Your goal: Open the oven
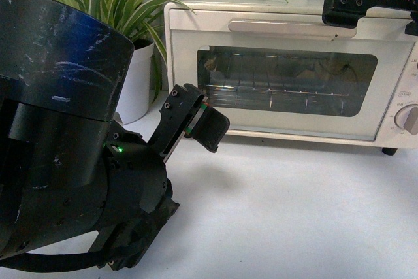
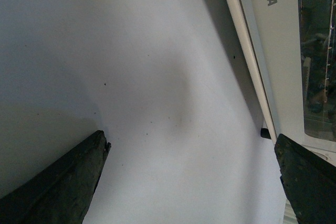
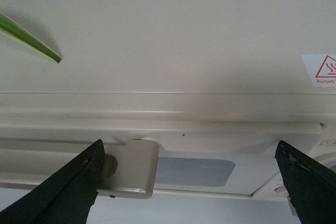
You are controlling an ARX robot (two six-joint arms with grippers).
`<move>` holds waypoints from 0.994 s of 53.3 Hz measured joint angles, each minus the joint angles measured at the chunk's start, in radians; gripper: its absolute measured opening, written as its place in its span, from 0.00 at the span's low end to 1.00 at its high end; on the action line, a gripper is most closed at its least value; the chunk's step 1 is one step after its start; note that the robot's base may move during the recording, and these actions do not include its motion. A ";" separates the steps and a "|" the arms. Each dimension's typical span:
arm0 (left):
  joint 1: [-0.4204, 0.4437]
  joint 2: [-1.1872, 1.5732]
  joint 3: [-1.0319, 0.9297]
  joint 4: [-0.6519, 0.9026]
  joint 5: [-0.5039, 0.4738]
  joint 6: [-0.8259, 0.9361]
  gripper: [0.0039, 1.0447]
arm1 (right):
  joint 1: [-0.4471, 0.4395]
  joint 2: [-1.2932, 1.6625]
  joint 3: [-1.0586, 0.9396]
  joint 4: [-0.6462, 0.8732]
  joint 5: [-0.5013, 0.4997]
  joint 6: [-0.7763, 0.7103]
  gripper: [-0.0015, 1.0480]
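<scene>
Item: oven (image 1: 290, 70), shut, at my 1 o'clock. Its handle (image 1: 292, 28): long axis 9-to-3, right end at 6 o'clock just beneath my right pincer (image 1: 356, 1), spread wide, empty, the nearer one. My left pincer (image 1: 208, 125): spread, empty, low by the oven's 8 o'clock corner.

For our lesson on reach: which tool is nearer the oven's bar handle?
Right. The right tool hovers just above the handle, at its right end; the left tool sits low, by the door at its lower left corner.
</scene>
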 joint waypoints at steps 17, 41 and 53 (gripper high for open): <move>0.001 0.000 0.000 -0.001 0.000 0.000 0.94 | -0.011 -0.042 -0.063 0.021 -0.042 -0.034 0.91; 0.008 -0.003 0.000 -0.004 -0.001 0.000 0.94 | -0.005 -0.146 -0.291 0.178 -0.063 -0.039 0.91; 0.012 -0.005 -0.001 -0.006 -0.003 0.000 0.94 | 0.000 -0.194 -0.400 0.244 -0.077 -0.034 0.91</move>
